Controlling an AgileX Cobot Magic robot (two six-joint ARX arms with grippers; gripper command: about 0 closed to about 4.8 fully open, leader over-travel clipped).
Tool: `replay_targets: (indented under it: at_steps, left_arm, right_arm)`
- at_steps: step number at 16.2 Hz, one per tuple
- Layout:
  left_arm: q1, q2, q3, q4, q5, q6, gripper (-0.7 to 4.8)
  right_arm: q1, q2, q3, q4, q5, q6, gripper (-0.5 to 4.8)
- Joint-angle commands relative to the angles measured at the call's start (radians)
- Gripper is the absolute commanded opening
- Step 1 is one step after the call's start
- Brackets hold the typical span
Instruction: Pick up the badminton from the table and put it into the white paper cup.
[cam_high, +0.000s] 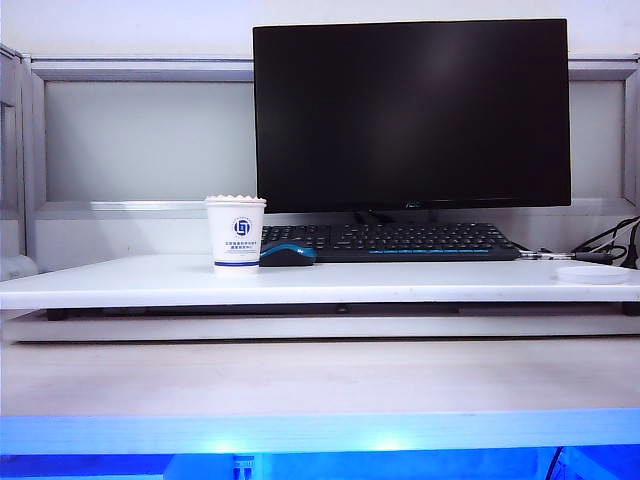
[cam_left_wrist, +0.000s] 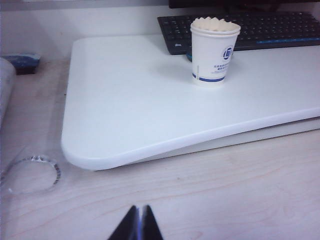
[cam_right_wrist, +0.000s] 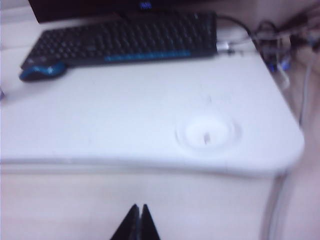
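The badminton (cam_left_wrist: 215, 24) stood feathers-up inside the white paper cup (cam_left_wrist: 214, 52) on the table (cam_left_wrist: 130, 110), light and fragile, best held by its cork, while my left gripper (cam_left_wrist: 138, 220) and right gripper (cam_right_wrist: 138, 220) were pressed together, empty.

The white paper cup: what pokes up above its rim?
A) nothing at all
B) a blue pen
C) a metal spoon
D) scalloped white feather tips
D: the white paper cup has the badminton's scalloped white feather tips showing just above its rim, on the table.
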Motion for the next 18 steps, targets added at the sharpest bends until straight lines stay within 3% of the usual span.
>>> replay_targets:
  at_steps: [1,8,18]
  left_arm:
    - [0.001,0.001,0.000,-0.002,-0.002,0.003,0.21]
    - [0.001,0.001,0.000,-0.003,-0.090,0.003,0.21]
    - [0.001,0.001,-0.001,-0.005,-0.087,0.002,0.21]
  right_arm:
    - [0.000,-0.067,-0.057,0.013,0.002,0.015,-0.06]
    - [0.000,-0.124,-0.094,-0.067,0.058,0.014,-0.06]
    - [0.001,-0.129,-0.093,-0.112,0.056,0.014,-0.05]
